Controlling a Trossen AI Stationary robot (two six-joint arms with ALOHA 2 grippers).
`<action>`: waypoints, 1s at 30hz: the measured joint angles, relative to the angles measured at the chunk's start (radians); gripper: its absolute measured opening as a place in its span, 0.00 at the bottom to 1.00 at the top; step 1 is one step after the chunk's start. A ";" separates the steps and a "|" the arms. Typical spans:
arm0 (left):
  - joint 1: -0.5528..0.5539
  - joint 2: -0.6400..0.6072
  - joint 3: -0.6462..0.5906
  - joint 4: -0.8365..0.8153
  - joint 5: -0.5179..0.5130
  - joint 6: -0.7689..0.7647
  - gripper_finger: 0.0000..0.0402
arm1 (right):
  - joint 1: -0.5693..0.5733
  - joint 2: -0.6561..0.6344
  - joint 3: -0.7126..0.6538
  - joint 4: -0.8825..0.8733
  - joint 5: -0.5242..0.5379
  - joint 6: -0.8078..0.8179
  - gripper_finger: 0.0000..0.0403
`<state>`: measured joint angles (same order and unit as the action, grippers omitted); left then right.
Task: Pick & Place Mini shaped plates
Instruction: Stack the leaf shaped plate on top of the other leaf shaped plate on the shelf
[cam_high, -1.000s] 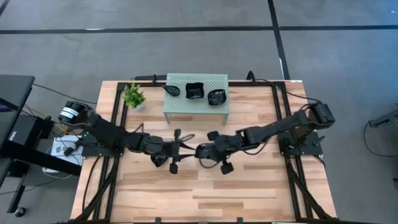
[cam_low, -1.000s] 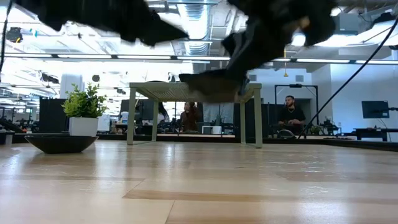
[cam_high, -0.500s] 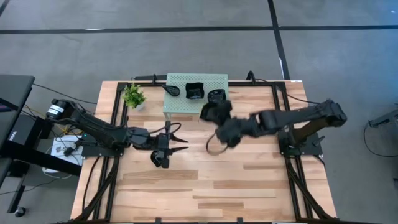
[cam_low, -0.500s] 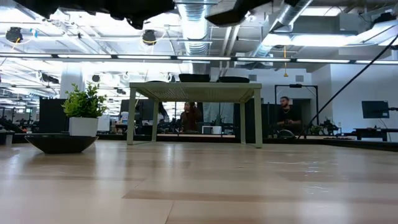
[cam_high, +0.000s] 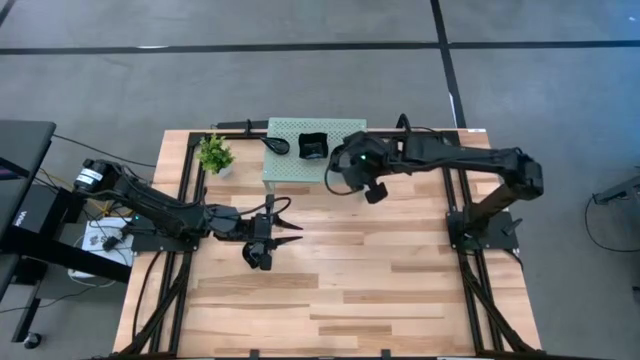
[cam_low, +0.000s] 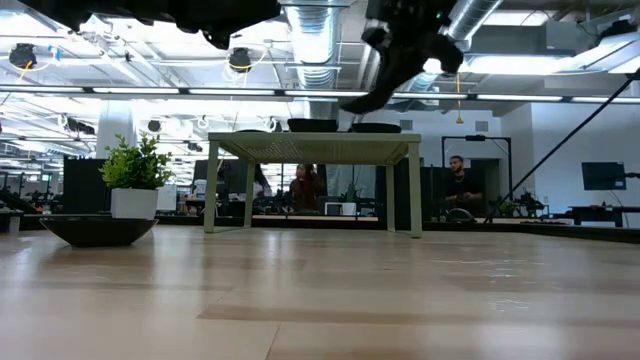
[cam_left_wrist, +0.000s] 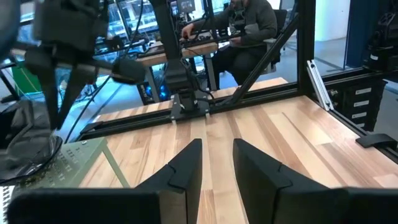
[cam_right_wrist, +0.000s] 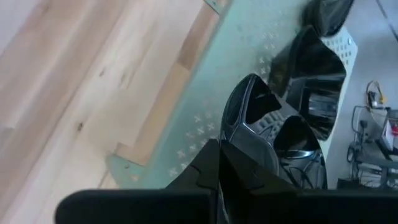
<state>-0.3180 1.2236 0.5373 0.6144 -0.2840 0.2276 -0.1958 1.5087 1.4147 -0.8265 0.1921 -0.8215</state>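
Observation:
A pale green perforated stand (cam_high: 300, 172) stands at the table's far middle. On it lie a dark leaf-shaped mini plate (cam_high: 277, 145), a dark square one (cam_high: 313, 147) and, in the right wrist view, a further glossy dark plate (cam_right_wrist: 298, 146). My right gripper (cam_high: 345, 172) is over the stand's right part, shut on another dark mini plate (cam_right_wrist: 249, 115), which also shows in the low view (cam_low: 362, 100). My left gripper (cam_high: 287, 228) is open and empty above the table's middle left. My right gripper pinches the plate's rim (cam_right_wrist: 231, 146) between its two fingers. The fingers come slanting down from the table's right. The plate is tilted and lifted clear, a little above the stand's top and the plates on it (cam_low: 375, 127).
A small potted plant (cam_high: 215, 155) stands left of the stand. In the low view a dark shallow dish (cam_low: 97, 230) rests on the table in front of the plant. Bare wooden table (cam_high: 350, 290) lies toward the near edge. People sit in the room beyond.
Both grippers were together over the table's middle. My left gripper drew back toward the table's left and then kept still. My right gripper rose with the dark plate and went toward the far edge, and now stands over the stand's right part.

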 joint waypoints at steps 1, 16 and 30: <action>0.000 0.000 0.000 0.000 0.000 0.000 0.23 | -0.005 0.009 0.000 -0.002 -0.008 0.000 0.00; 0.000 0.000 0.000 0.001 0.000 0.000 0.23 | -0.035 0.028 0.001 -0.014 -0.004 0.020 0.13; -0.003 0.000 0.000 0.000 0.020 -0.016 0.23 | 0.077 0.028 0.001 -0.009 -0.008 0.270 0.19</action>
<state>-0.3210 1.2236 0.5373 0.6147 -0.2637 0.2112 -0.1184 1.5372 1.4155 -0.8354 0.1845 -0.5513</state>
